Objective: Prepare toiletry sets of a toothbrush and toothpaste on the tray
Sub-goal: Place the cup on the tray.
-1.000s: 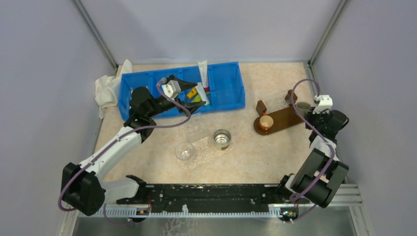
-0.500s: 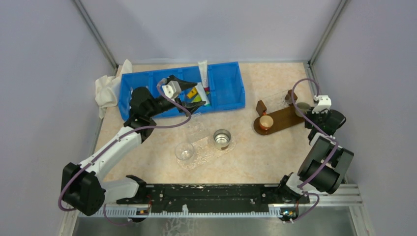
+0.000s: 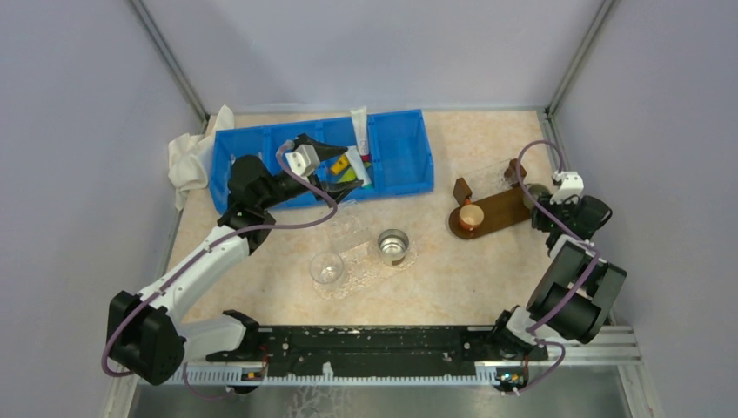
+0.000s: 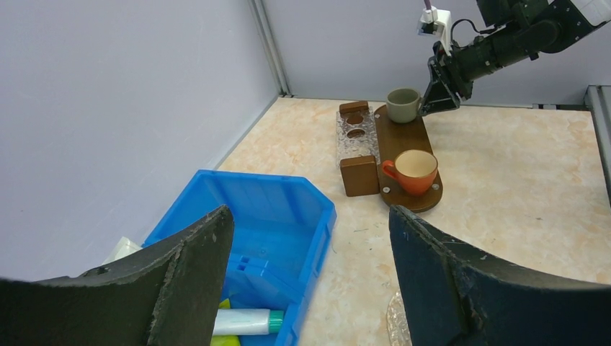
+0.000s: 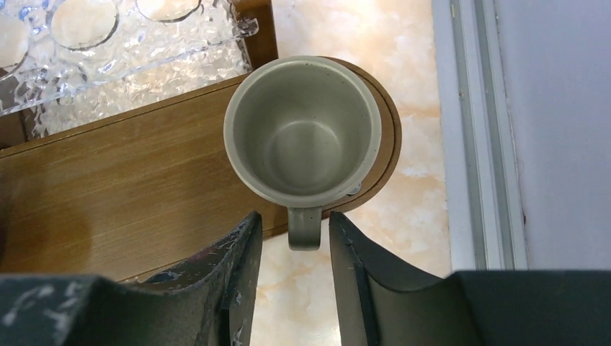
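1. Left tool [image 4: 311, 216] hangs wide apart over the blue bin [image 4: 274, 209], probably lining up on the toothpaste [image 4: 245, 322] lying inside. Toothbrushes? Can't really make any out from here.
2. Right tool [image 5: 295, 216] straddles the grey mug [image 5: 302, 130] handle on the wooden tray [image 5: 144, 187], fingers just off it.
3. Versus a second ago, the right tool has loosened and its arm shifted a bit. The left arm hasn't budged.

Mug [image 5: 302, 130] is on the tray [image 5: 130, 194] just ahead of the right gripper [image 5: 294, 223], handle between its fingers [image 5: 230, 267]. Toothpaste [image 4: 245, 321] is in the bin [image 4: 245, 180] under the left gripper [image 4: 310, 213].
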You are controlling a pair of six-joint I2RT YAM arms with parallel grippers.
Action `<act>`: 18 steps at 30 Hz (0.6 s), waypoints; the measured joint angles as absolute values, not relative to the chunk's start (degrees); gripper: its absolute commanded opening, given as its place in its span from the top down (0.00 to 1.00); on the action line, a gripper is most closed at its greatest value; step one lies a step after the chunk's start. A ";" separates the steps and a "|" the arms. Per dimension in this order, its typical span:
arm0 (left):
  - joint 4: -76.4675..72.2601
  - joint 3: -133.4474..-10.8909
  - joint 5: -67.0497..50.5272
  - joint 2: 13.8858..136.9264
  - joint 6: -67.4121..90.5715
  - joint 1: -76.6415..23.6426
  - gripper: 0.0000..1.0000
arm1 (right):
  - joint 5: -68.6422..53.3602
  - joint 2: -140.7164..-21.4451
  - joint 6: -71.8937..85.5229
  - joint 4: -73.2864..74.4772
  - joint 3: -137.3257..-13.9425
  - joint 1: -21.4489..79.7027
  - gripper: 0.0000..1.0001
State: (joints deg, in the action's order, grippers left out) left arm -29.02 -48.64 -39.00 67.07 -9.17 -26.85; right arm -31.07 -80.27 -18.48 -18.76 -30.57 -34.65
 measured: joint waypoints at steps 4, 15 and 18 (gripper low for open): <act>-28.64 -48.60 -38.94 67.07 -9.30 -26.85 0.16 | -31.40 -80.14 -18.98 -16.91 -31.22 -34.81 0.46; -27.75 -48.60 -38.15 67.18 -9.28 -26.85 0.16 | -34.68 -66.39 -21.12 -7.05 -34.06 -39.55 0.26; -27.38 -48.62 -37.74 67.44 -9.21 -26.85 0.16 | -38.41 -61.91 -22.04 -0.89 -37.30 -39.66 0.26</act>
